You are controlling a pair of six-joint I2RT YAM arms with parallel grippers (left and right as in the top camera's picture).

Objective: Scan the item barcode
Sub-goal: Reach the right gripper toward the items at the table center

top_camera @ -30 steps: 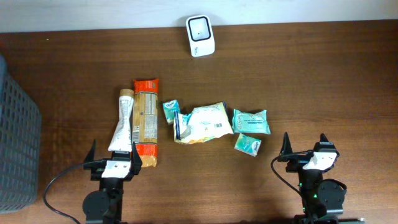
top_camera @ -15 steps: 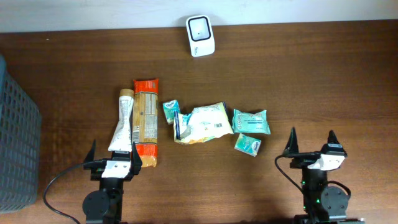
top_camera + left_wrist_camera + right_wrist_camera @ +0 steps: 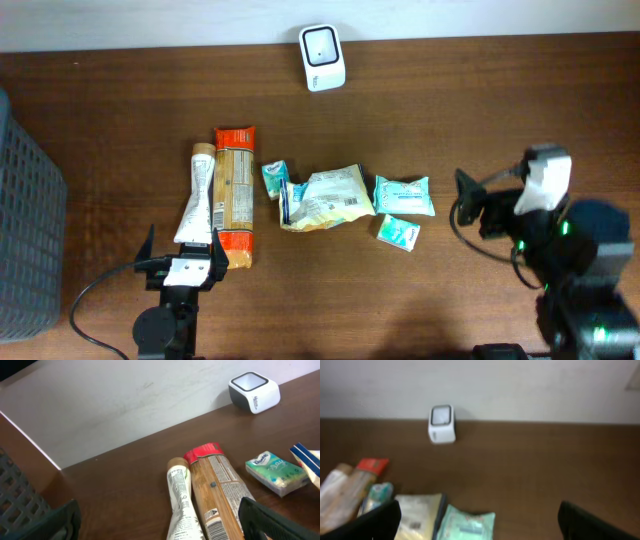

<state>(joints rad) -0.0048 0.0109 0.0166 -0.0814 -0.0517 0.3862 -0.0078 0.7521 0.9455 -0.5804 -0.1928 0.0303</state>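
Note:
The white scanner stands at the table's far edge, also seen in the left wrist view and right wrist view. Several items lie mid-table: a white tube, an orange-brown long packet, a small teal tissue pack, a cream bag with a barcode facing up, a teal wipes pack and a small teal pack. My left gripper rests open just short of the tube and the long packet. My right gripper hovers open to the right of the wipes pack, holding nothing.
A dark mesh basket stands at the table's left edge, its corner showing in the left wrist view. A pale wall runs behind the scanner. Bare brown tabletop lies right of the items.
My right arm has lifted from its rest near the front edge and swung forward, level with the wipes pack, its jaws still wide. The left arm and all items are unmoved.

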